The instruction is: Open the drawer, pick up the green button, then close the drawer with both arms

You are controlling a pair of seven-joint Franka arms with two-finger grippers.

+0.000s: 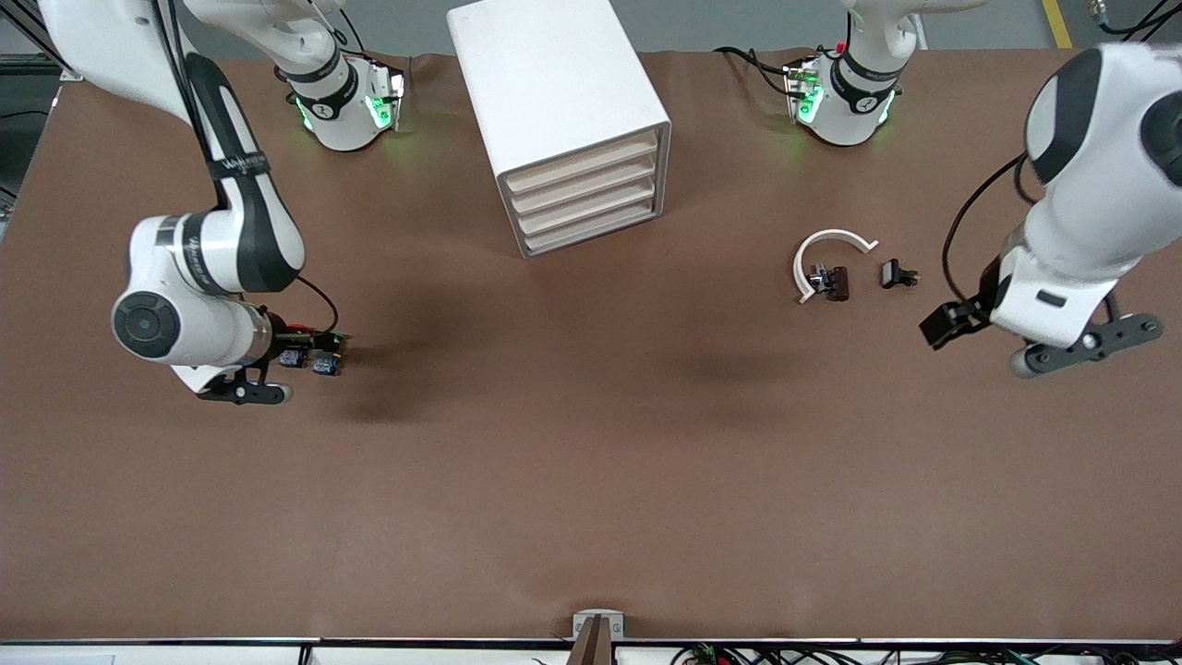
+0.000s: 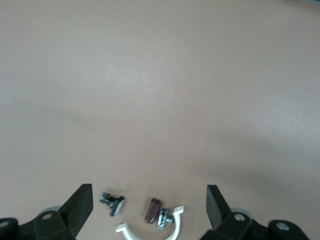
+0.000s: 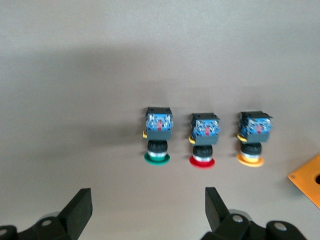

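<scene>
Brown matte covering spreads across the whole table (image 1: pixel 591 480), smooth apart from faint creases near the edges. A white cabinet (image 1: pixel 563 120) with rounded corners stands between the two arm bases; its front shows four pale wood-toned drawers (image 1: pixel 584 194) stacked one above another, all pushed in flush, so nothing inside them can be seen.

Toward the right arm's end of the table, the right gripper (image 3: pixel 149 210) hangs low over the surface with its black fingers (image 3: pixel 80 207) spread wide apart and nothing between them. The right wrist view shows three small push buttons lying on their sides in a row on the bare table: the green-capped button (image 3: pixel 158 135), a red-capped button (image 3: pixel 204 139) and a yellow-capped button (image 3: pixel 254 137). Each has a boxy black-and-blue body and a round, flat cap. An orange flat plate (image 3: pixel 307 187) with a round hole pokes in at the corner of that view. In the front view blue bodies and bits of red and green show beside the wrist (image 1: pixel 309 358).

Toward the left arm's end, the left gripper (image 2: pixel 150 207) hovers with its fingers (image 2: pixel 82 205) set wide apart, holding nothing. Near it on the table lie a curved white plastic clip (image 1: pixel 825 257) shaped like an open ring, a small dark brown block (image 1: pixel 836 283) with a metal part touching the clip's inner side, and a little black piece (image 1: pixel 896 273) just beside them.
</scene>
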